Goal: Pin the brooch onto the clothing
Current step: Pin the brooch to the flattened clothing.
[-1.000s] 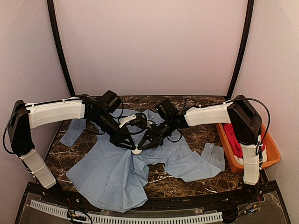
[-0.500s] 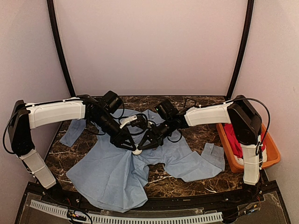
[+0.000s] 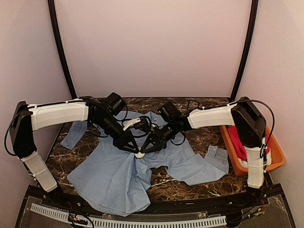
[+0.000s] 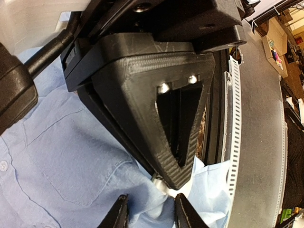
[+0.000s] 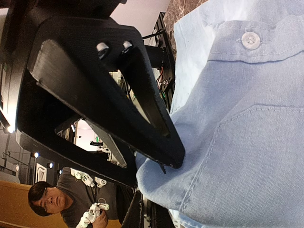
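Blue shirt lies under the brooch. Left fingers sit by it at 10 o'clock, right fingers at 2. Grip unclear.

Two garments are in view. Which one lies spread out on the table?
The light blue shirt, spread over the marble table; the red garment sits bunched in the orange bin.

Thin light-blue button-up cloth shirt is plain, no print, w/ white buttons; small round brooch is white. Left arm & right arm: white shells, black joints, black left gripper & right gripper. Marble tabletop is dark brown w/ white veins; orange plastic bin, red garment inside.
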Tool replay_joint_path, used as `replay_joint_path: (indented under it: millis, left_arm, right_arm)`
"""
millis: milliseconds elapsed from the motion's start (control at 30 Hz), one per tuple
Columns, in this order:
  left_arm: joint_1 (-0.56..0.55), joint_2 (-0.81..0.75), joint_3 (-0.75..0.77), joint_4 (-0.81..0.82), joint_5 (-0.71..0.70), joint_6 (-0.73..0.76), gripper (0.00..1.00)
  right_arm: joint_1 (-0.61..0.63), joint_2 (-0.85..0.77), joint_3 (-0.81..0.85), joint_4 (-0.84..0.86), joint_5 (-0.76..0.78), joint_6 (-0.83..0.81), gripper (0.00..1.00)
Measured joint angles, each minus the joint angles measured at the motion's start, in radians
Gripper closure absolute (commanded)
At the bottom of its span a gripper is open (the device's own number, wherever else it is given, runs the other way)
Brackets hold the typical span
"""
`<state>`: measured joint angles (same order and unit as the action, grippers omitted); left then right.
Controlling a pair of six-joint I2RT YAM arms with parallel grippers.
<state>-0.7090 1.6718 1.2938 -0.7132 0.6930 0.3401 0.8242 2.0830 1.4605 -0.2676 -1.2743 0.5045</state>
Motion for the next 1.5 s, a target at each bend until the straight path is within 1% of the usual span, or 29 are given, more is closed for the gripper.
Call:
replay_joint_path:
  millis: [500,1100,1500]
  left_arm:
    - [-0.024,0.023,0.018,-0.024,-0.039,0.001,0.70]
    - [-0.062,0.034,0.051,-0.052,-0.159,0.004,0.71]
    - [-0.069,0.037,0.060,-0.062,-0.171,0.003,0.72]
  right_arm:
    - [0.000,0.000,0.000,-0.034,0.025,-0.016,1.00]
    - [0.000,0.000,0.000,-0.047,0.059,-0.016,1.00]
    - [0.000,0.000,0.000,-0.038,0.053,0.014,1.00]
